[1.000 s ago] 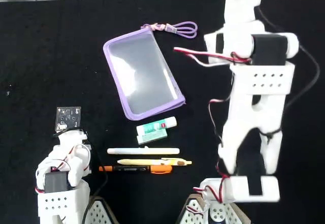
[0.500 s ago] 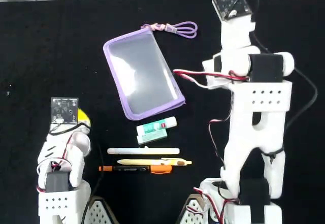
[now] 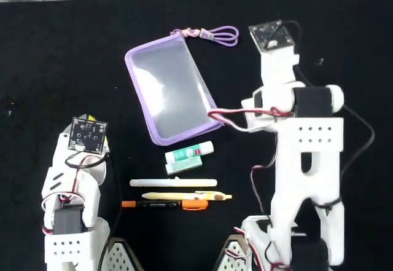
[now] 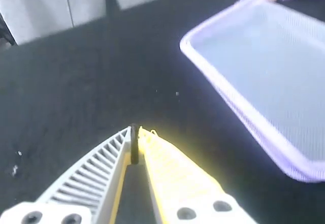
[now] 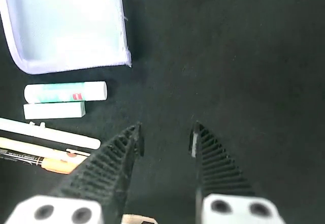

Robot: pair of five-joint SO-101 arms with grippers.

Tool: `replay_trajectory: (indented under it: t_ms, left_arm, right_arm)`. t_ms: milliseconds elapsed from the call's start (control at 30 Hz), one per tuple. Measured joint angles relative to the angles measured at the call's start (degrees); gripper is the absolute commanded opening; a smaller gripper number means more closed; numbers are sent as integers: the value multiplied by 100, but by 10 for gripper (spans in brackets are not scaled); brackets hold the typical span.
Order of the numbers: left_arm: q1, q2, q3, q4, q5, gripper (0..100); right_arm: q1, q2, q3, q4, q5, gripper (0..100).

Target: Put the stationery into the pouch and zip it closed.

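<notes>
The clear pouch [image 3: 172, 90] with lilac trim lies flat mid-table, its cord loop [image 3: 216, 35] at the far end. Just in front of it sit a glue stick [image 3: 189, 152] and a white eraser [image 3: 183, 165]. Nearer still, a white pen [image 3: 173, 182], a beige pen [image 3: 184, 195] and an orange-black pen [image 3: 164, 204] lie side by side. My right gripper [image 5: 166, 135] is open over bare cloth to the right of the glue stick [image 5: 66, 92] and pouch corner [image 5: 124, 61]. My left gripper [image 4: 136, 132] is shut and empty, left of the pouch [image 4: 264, 76].
Black cloth covers the table [image 3: 49, 62]. The right arm's white body [image 3: 307, 160] stands tall right of the stationery. The left arm [image 3: 70, 191] sits at the near left. Open cloth lies left of and beyond the pouch.
The right arm has pulled back from the far edge toward the near side, its wrist camera now beside the pouch's far end. The left arm's wrist rose and shifted clearly.
</notes>
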Motion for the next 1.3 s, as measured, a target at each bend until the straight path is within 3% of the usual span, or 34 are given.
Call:
replay_trajectory:
  t_ms: [300, 467, 667, 900, 1133, 1300]
  left_arm:
    - [9, 26, -475, -141, 360, 30]
    - [9, 870, -1187, -141, 387, 30]
    - [53, 3103, -2699, -141, 387, 30]
    - [730, 6004, -4475, -141, 387, 30]
    - [695, 9073, -6576, -141, 1266, 30]
    - [607, 11165, -8334, 132, 1424, 30]
  right_arm:
    - [0, -1055, 1336, -185, 0, 157]
    - [0, -1662, 2224, -809, 0, 156]
    - [0, -2426, 3464, -1600, 0, 156]
    - [0, -3323, 4730, -2365, 0, 156]
    - [0, -4185, 5855, -2910, 0, 156]
    - [0, -4853, 6312, -3191, -9, 156]
